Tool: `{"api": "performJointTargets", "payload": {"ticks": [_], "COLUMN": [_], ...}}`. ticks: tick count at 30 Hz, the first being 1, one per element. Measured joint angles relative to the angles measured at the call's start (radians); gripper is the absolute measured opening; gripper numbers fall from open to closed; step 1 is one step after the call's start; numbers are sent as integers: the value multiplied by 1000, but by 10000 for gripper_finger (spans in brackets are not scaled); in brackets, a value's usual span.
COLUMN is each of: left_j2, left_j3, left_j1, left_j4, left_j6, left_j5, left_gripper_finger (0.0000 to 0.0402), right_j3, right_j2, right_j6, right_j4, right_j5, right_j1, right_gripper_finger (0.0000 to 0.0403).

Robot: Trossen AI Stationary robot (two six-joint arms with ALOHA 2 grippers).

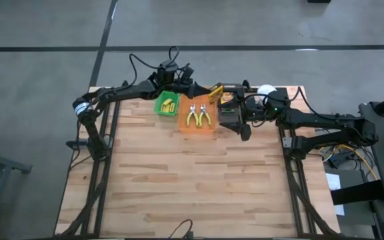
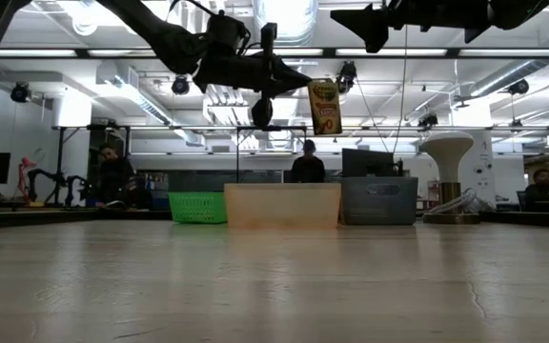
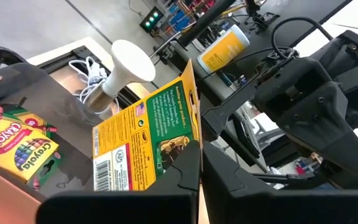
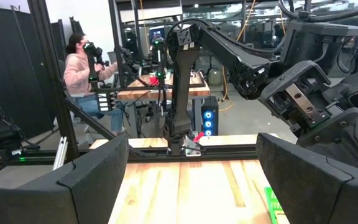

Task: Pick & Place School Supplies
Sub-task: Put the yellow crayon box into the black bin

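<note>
A butcher-block wooden surface (image 1: 192,180) stands on a grey concrete floor (image 1: 45,40) crossed by dark seams. Beyond it lies an open workshop: long ceiling strip lights (image 2: 84,52) glow under exposed ducts, and black frames and racks (image 4: 39,81) line the room. A person in a pink top (image 4: 79,65) works beside another wooden bench (image 4: 160,93); more people sit at far desks (image 2: 112,176).
</note>
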State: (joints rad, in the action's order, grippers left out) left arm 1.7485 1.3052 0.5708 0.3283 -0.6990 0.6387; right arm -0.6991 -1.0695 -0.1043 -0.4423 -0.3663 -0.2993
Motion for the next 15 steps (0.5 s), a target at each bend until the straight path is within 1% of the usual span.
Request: {"api": "performJointTargets", "payload": {"ticks": [5,11,15], "left_j2": [0,0,0], "left_j3": [0,0,0], "left_j1": [-3,-7,-7], "left_j4": [-1,-9,-9], "left_j6": [16,14,5], "left_j5": [-2,-2,-3], "left_gripper_finger": [10,4,8], "right_j3": [0,0,0], "right_j2": [0,0,0], "right_j6": [0,0,0], "right_j4": [0,0,0], "right_j5": [0,0,0], "right_j1": [0,0,0], "right_gripper_finger": [350,350,350]}}
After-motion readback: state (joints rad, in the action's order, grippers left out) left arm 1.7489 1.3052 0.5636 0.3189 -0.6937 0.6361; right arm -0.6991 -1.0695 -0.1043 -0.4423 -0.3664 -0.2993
